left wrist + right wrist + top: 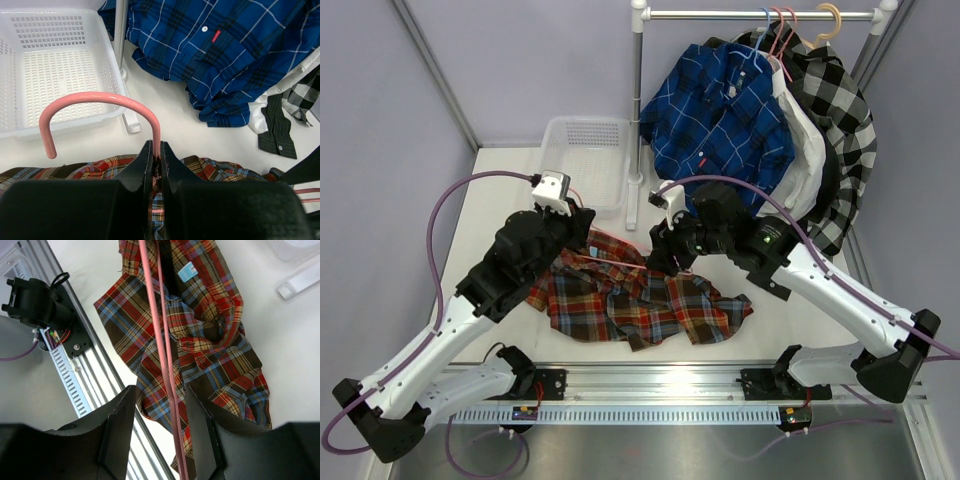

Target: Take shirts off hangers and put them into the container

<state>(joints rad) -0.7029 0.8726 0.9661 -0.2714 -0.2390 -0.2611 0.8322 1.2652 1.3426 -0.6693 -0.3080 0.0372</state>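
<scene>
Left wrist: small red tag (216, 36) on blue shirt (240, 55), lettering illegible.

The top external camera sits high over the near edge of the white tabletop (770, 330), looking down and forward, far enough back to take in all of it up to the silver metal clothes rack (638, 100). The left wrist camera rides low and close, facing forward over a pink wire hanger (100, 96) toward the white perforated plastic basket (90, 119), while the right wrist camera looks down at a slant from close above. All 3 views share the red-orange-navy plaid shirt (630, 300) and the hanger.
</scene>
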